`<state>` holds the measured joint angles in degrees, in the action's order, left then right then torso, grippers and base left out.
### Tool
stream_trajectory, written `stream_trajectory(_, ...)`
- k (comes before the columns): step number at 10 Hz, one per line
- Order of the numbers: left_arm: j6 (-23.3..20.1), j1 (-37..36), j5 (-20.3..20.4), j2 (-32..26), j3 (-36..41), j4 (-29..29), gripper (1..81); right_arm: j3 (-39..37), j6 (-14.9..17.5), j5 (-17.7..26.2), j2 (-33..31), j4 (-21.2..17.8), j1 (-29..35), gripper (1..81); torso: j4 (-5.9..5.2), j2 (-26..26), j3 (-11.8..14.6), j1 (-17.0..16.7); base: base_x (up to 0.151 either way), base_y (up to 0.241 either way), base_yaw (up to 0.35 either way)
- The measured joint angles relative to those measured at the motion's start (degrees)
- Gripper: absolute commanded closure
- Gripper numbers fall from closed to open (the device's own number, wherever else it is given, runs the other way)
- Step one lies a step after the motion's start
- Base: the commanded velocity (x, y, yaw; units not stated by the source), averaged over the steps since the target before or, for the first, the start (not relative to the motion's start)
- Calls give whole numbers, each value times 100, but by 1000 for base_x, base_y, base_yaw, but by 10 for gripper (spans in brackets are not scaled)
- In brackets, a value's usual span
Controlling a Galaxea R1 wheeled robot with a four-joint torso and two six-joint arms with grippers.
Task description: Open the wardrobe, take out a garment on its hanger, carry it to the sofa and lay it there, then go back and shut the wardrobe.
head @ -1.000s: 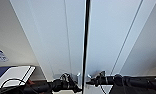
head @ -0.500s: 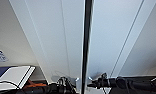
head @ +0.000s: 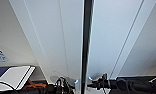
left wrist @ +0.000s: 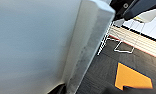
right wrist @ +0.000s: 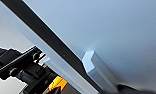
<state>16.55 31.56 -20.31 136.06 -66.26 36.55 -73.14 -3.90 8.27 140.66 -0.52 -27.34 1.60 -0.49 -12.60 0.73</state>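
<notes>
The white wardrobe [head: 56, 37] stands very close in front of me, with a dark gap [head: 87, 37] between its two panelled doors. My left gripper [head: 69, 86] is low at the left door's handle [left wrist: 91, 42], and that handle runs down into the gripper. My right gripper [head: 95, 83] is at the right door's handle [right wrist: 99, 71], which also ends inside the gripper. Both grippers look shut on their handles. In the right wrist view the dark gap [right wrist: 44, 42] crosses beside the door panel [right wrist: 106, 27]. The garment, hanger and sofa are hidden.
A white and blue flat object [head: 14, 77] and something orange [head: 34, 83] lie low on the left. In the left wrist view there is dark carpet with an orange patch [left wrist: 132, 77] and a white wire frame [left wrist: 124, 42] beyond the door.
The dark gap between the doors has grown wider over the last second. Both grippers stay at the handles.
</notes>
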Motion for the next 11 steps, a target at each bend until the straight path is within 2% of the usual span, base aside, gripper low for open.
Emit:
stream_trajectory(6, -24, 179, 339, -157, 116, 113, 10, 285, 29, -204, -240, 15, -210, 10, 0, 0, 0, 2, 0, 0, 0)
stream_trajectory(11, -44, 396, 358, -518, 521, 232, 10, 433, 40, -278, -356, 39, -302, 10, 0, 0, 0, 2, 0, 0, 0)
